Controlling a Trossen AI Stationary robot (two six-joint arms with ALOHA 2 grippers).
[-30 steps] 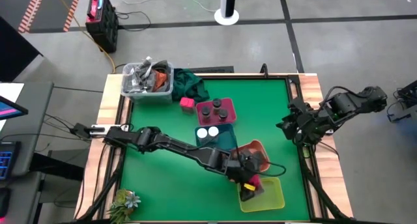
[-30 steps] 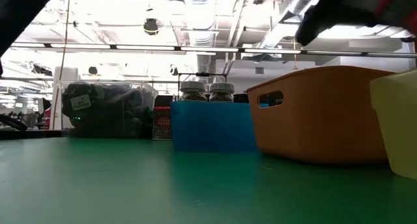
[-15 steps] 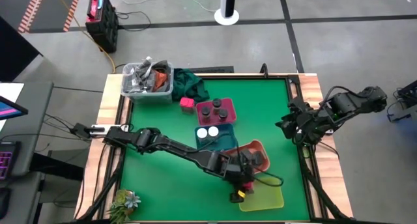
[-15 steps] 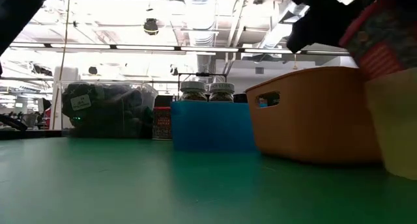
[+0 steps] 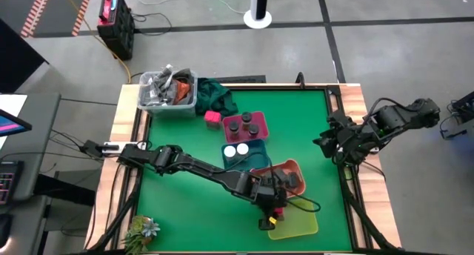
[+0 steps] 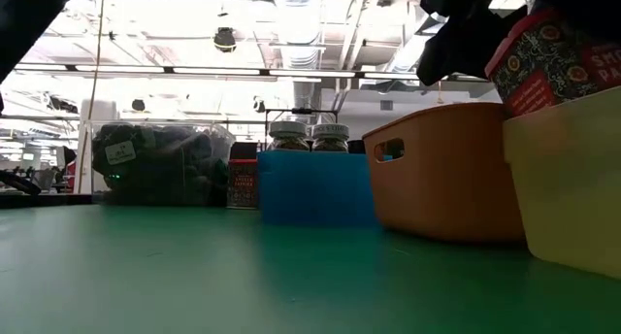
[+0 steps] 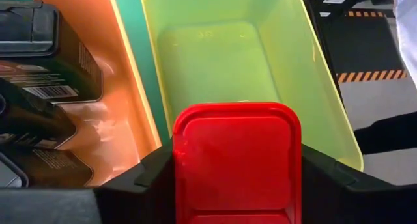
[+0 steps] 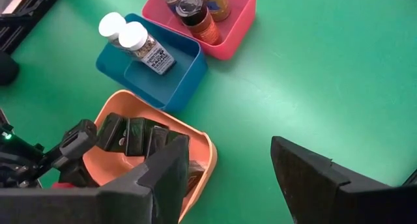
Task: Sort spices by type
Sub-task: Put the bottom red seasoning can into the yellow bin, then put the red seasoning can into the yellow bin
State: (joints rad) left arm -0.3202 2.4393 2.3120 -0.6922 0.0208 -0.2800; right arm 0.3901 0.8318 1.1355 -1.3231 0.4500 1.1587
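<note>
Yellow-green tray [image 5: 300, 224] shifted left; jaws grip pink block [image 7: 236, 162].

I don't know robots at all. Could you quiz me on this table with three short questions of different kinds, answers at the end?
1. True or false: the yellow-green tray already holds several spices.
2. Which tray holds the two white-capped jars? A pink, B blue, C salmon.
3. Fill in: the left gripper has its fingers shut on a ____ block.

Key:
1. False. The left wrist view shows that tray bare inside.
2. B, the blue tray.
3. Pink: the pink block sits between the fingers, above the yellow-green tray. The right gripper waits open near the table's right edge.
</note>
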